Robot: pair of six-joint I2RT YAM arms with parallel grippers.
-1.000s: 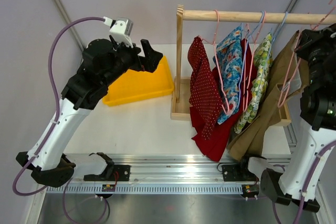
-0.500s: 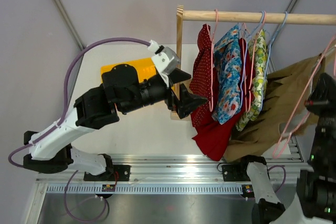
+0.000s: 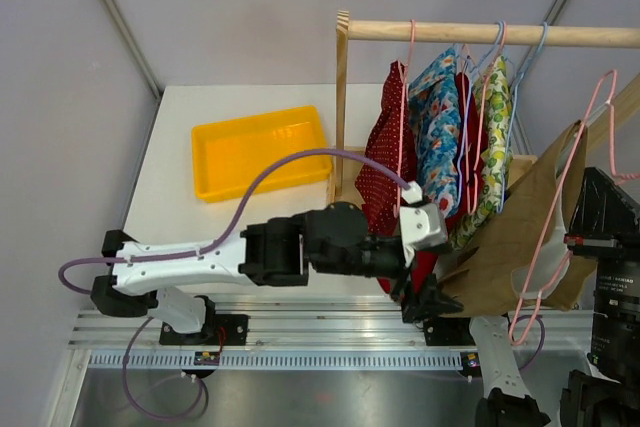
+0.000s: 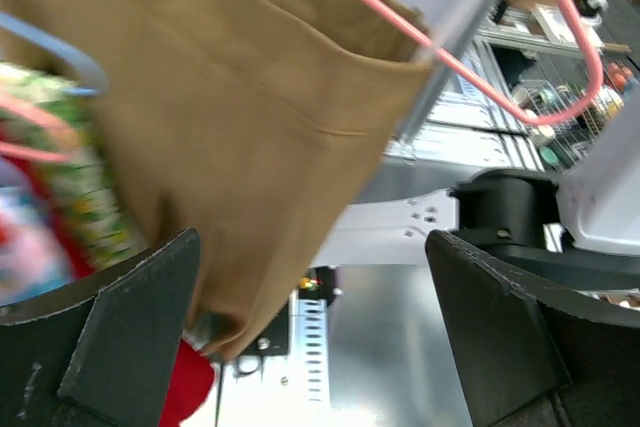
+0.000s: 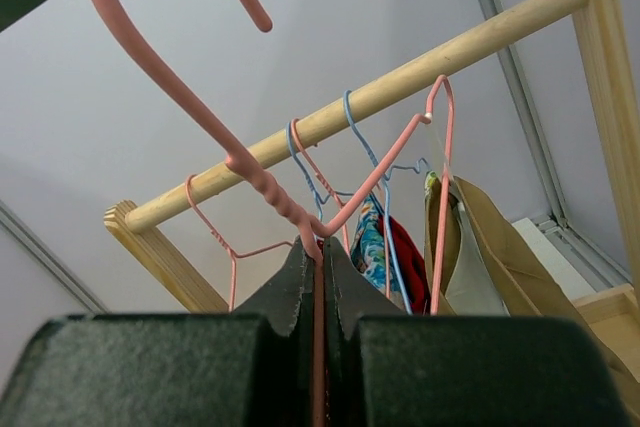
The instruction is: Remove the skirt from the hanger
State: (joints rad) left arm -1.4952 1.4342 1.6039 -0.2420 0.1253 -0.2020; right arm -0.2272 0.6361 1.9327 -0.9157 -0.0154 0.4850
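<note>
Right wrist: right gripper has its jaws pressed tight together on the wire of the pink hanger, just below the twisted neck. The hook points up, free of the wooden rail behind it. The tan skirt is draped on this hanger.

Top external: hanger and skirt sit in front of the rail's right part and nearer the arm bases, off the rail. Four other garments (red spotted, blue floral, plain red, green floral) hang from the rail on their own hangers. The left arm lies stretched low across the front of the table, with the left gripper at the skirt's bottom edge. A yellow tray stands on the table left of the rack, well apart from both grippers.

Left wrist: jaws spread wide, nothing between them. The skirt fills the upper left of the view. Its lowest corner hangs just beside one finger; whether they touch cannot be told.
</note>
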